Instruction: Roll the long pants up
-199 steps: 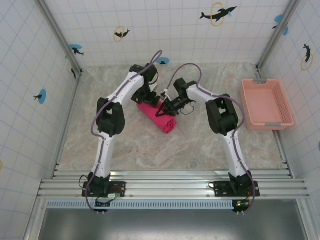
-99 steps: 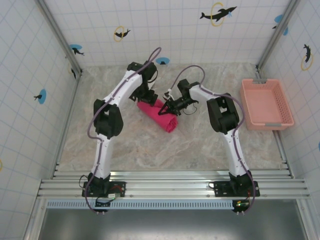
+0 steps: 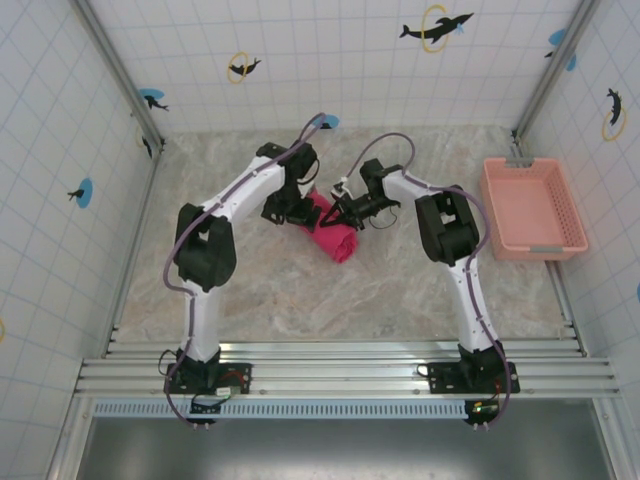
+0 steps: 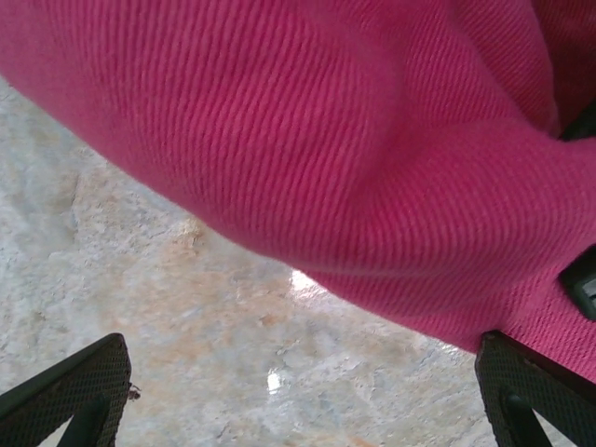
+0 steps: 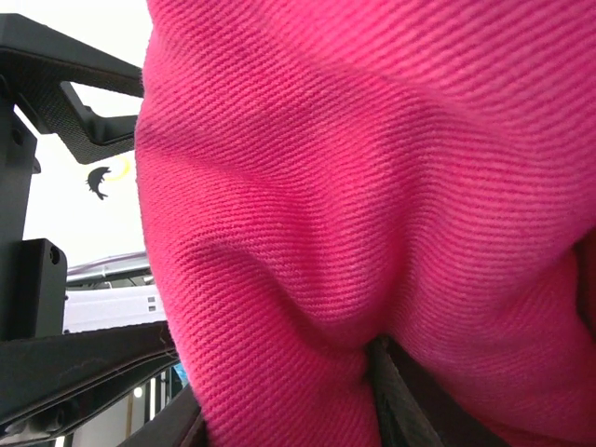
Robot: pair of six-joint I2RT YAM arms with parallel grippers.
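Basket [image 3: 520, 164]: pale pink plastic with slatted walls, at the right edge of the table [image 3: 250, 290], well apart from both arms. Its floor shows bare from wall to wall.

The long pants [image 3: 338, 236]: bright magenta cloth, wound into a short thick roll. It lies on the table at mid-depth, between the two arms, set at a diagonal. The far end points up-left and the near end down-right. The roll is well apart from the basket.

Left claw [image 3: 300, 213]: low at the far-left end of the roll, right against it. From the left wrist, the two dark fingertips [image 4: 65, 391] stand wide apart with marbled table between them. The ribbed cloth bulges across just ahead of them. The fingertip on the right of that view touches the lower edge of the cloth; the other is clear of it, over bare table. Nothing is gripped.

Right claw [image 3: 334, 215]: comes in from the right onto the upper side of the roll near its far end, close beside the left claw. From the right wrist, magenta cloth [image 5: 372, 186] crowds the lens. A dark finger [image 5: 402, 410] is pressed into a deep crease, with the fabric puckered around it. The claw is clamped on a fold of the pants.

The two claws sit at the same end of the roll, one on each side of it.
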